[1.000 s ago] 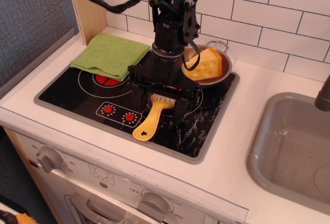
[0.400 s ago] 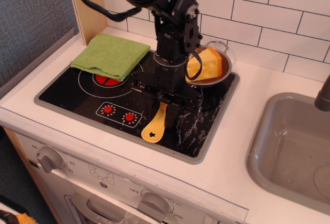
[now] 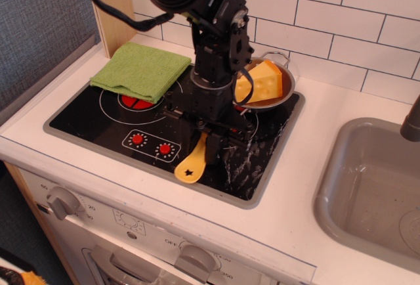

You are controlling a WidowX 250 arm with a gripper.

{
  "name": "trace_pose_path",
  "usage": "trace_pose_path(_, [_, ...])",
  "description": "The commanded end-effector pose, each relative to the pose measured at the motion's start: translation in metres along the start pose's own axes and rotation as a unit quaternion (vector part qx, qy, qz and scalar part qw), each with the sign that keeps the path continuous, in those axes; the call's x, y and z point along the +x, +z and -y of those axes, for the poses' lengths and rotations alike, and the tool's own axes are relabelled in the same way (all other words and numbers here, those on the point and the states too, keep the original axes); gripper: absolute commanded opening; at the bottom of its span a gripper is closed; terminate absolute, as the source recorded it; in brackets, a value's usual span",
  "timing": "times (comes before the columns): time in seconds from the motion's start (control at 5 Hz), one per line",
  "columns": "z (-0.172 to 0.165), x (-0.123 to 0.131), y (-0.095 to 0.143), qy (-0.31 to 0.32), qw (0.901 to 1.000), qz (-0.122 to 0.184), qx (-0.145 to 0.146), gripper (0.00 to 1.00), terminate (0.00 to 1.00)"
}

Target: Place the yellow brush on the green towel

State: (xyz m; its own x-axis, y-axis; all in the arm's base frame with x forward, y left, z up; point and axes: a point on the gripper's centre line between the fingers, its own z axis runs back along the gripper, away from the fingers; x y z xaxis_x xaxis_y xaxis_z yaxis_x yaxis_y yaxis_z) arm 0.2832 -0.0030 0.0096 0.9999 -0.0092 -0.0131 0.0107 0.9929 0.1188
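A: What sits at the left of the toy stove?

B: The green towel (image 3: 142, 70), a folded soft cloth, lies flat over the back-left corner of the black cooktop (image 3: 98, 121), partly covering a red burner ring (image 3: 136, 102).

A: And moving right?

B: The black gripper (image 3: 209, 134) points straight down over the middle of the cooktop. Its fingers look drawn in narrowly around the bristle end of the yellow brush (image 3: 194, 163), which is hidden beneath them. The flat handle with its black star sticks out toward the front edge, low over the glass; whether it touches, I cannot tell.

A: How would the brush handle?

B: Probably light, stiff plastic, a bit slick. Gripping by the neck near the bristles seems sensible, though the long handle may swing.

A: Further right?

B: A metal pan (image 3: 284, 91) holding a yellow cheese wedge (image 3: 262, 81), then a grey sink (image 3: 367, 186).
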Motion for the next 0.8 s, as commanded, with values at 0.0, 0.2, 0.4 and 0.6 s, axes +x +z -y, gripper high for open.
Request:
trace_pose_path(0.0, [-0.035, 0.012, 0.061, 0.013, 0.9986, 0.051, 0.003, 0.0, 0.0])
trace_pose_path(0.2, [-0.085, 0.034, 0.061, 0.064, 0.997, 0.043, -0.001, 0.0, 0.0])
trace_pose_path(0.4, [-0.133, 0.053, 0.047, 0.106, 0.994, 0.025, 0.008, 0.0, 0.0])
trace_pose_path(0.6, [-0.153, 0.067, 0.032, 0.116, 0.9931, 0.015, 0.01, 0.0, 0.0])
